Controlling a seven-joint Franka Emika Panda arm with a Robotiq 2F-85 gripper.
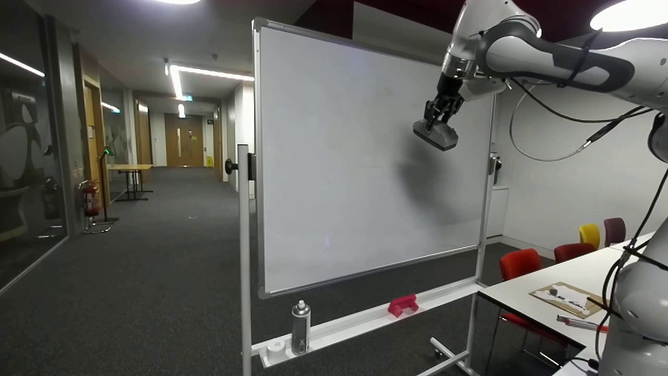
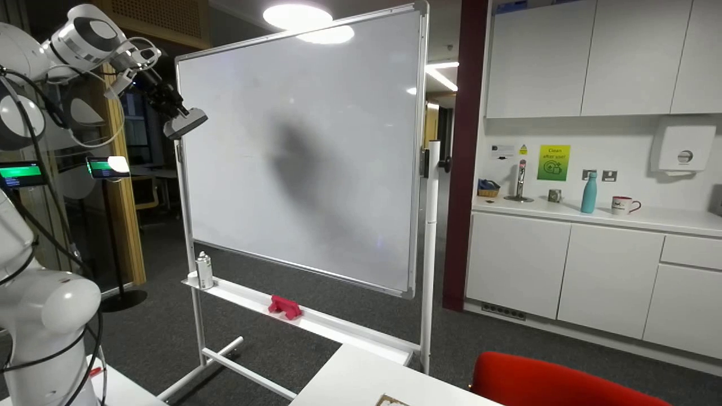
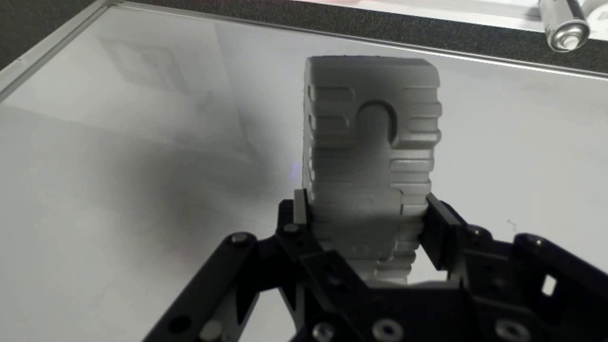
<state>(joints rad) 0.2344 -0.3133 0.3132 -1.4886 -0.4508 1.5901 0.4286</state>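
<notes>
Two black fingers (image 3: 441, 232) clamp the grey, ribbed plastic eraser block (image 3: 373, 166) between them, parted by just its width, its longer part extending upward in the wrist view.

In my wrist view, the pincer (image 3: 368, 209) is hiding part of the grey eraser (image 3: 373, 164), and the top edge is cropping the spray can (image 3: 564, 24). In an exterior view, I am seeing the near red chair (image 2: 550, 379) cut off below.
</notes>
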